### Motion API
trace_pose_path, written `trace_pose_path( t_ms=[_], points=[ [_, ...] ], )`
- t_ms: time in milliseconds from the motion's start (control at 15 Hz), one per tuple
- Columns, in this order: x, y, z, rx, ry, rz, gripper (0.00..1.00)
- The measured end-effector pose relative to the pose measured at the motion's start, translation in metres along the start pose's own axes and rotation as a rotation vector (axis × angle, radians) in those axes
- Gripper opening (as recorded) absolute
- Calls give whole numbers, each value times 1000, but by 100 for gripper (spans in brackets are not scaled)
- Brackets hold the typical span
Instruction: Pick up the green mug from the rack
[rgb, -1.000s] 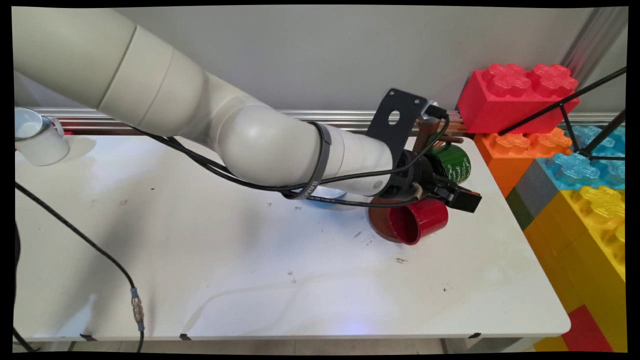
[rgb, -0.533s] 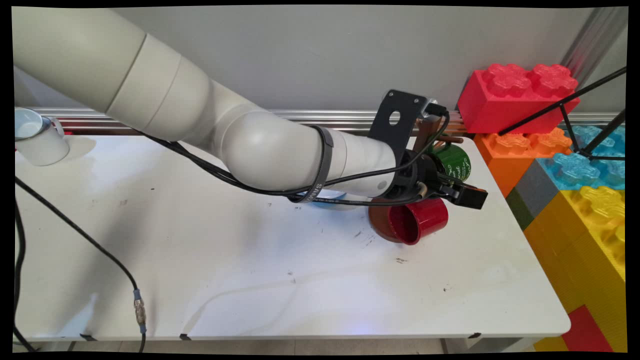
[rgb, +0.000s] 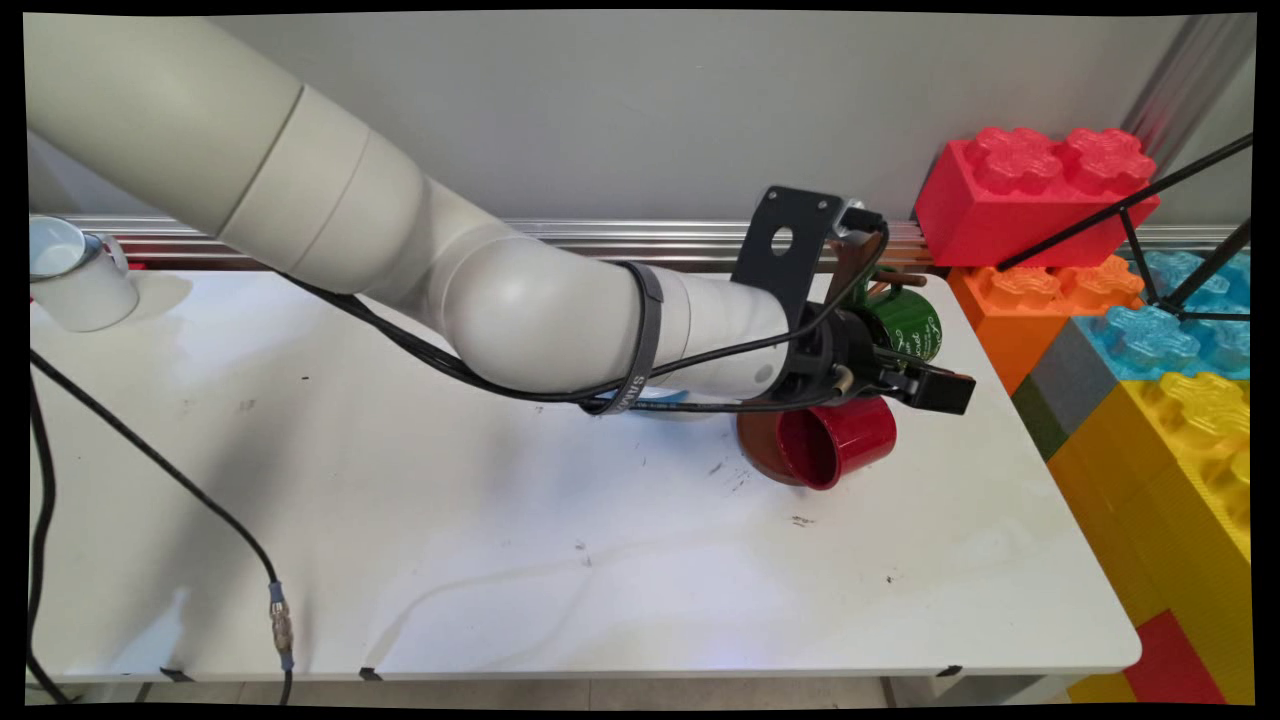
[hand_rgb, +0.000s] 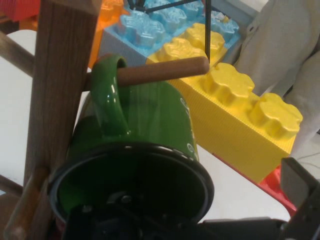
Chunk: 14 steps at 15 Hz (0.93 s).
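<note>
Mug (hand_rgb: 145, 125), green, is hung by its handle on a peg (hand_rgb: 160, 71) of the wooden rack (hand_rgb: 57, 75), at the table's (rgb: 400, 500) far right, so it tilts mouth-down. It is faced closely by the gripper (rgb: 935, 388), whose jaws are spread and clamped on nothing. A red mug (rgb: 840, 440) is seen just below.

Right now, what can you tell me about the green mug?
The green mug is shiny, dark green, with white writing on its side and a black rim round its dark inside. It hangs by its looped handle on a wooden peg of a wooden stand, tipped so its mouth faces the hand camera. It sits near the table's far right corner, just above the red mug, close to the tool.
</note>
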Motion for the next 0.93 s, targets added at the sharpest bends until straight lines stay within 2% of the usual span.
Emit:
trace_pose_path(
  t_ms=[400,467,933],
  points=[
    [-1,-3,-1,6,13,-17,100],
    [-1,-3,-1,9,15,-18,0],
    [-1,-8,-4,23,20,-25,0]
  ],
)
